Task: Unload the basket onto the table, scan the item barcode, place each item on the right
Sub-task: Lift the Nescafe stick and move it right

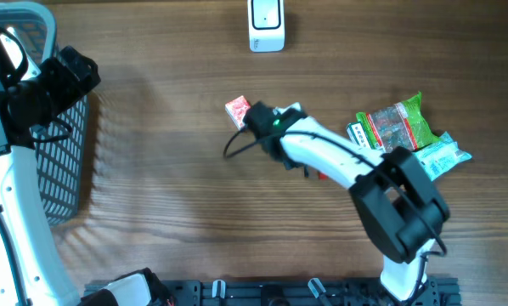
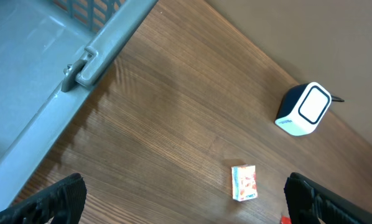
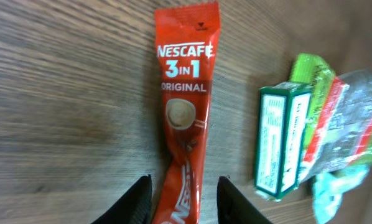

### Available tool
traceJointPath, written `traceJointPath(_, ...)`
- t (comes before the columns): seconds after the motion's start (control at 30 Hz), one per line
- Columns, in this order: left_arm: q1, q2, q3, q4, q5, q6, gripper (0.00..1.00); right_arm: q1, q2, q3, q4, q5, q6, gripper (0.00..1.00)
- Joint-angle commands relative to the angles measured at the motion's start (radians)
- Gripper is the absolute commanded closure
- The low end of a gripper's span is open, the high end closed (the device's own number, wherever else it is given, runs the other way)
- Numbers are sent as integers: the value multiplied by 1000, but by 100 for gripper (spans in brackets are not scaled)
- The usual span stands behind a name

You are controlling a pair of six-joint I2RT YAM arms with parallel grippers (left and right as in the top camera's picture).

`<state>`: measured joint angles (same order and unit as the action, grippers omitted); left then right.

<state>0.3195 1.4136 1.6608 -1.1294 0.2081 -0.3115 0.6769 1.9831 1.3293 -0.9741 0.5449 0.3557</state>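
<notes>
NESCAFE 3IN1 ORIGINAL printed on red sachet (image 3: 183,93), flat on table (image 3: 61,124). Its lower end sits between the fingers of my right pincer (image 3: 185,202): jaws partway apart, straddling it, not clamped. Green box (image 3: 278,140) just beside, print unreadable. My left pincer (image 2: 183,190) gapes wide, empty. White scanner (image 2: 304,109) farther off.

Overhead faces straight down on the scanner (image 1: 266,25); left wrist sees the same scanner (image 2: 304,109) obliquely, from nearer — right wrist looks down close on the table (image 3: 61,93).
</notes>
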Motion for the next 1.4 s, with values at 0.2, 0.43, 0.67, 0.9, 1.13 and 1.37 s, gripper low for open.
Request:
traceJointPath(0.2,-3,-1,8,2,12,16,0,-289,-160,11,-62,-769,-214,66)
traceJointPath(0.43,-3,-1,8,2,12,16,0,-430,-159,-147,37,-847,-229,66)
traceJointPath(0.67,-3,-1,8,2,12,16,0,-439,-158,-248,145,-883,-288,63)
traceJointPath(0.9,-3,-1,8,2,12,16,0,-439,-158,-285,190,-801,-288,96)
traceJointPath(1.13,-3,-1,8,2,12,16,0,-421,-249,-176,125,-629,-214,96)
traceJointPath(1.37,-3,-1,8,2,12,16,0,-219,-318,-154,74,-88,-55,96)
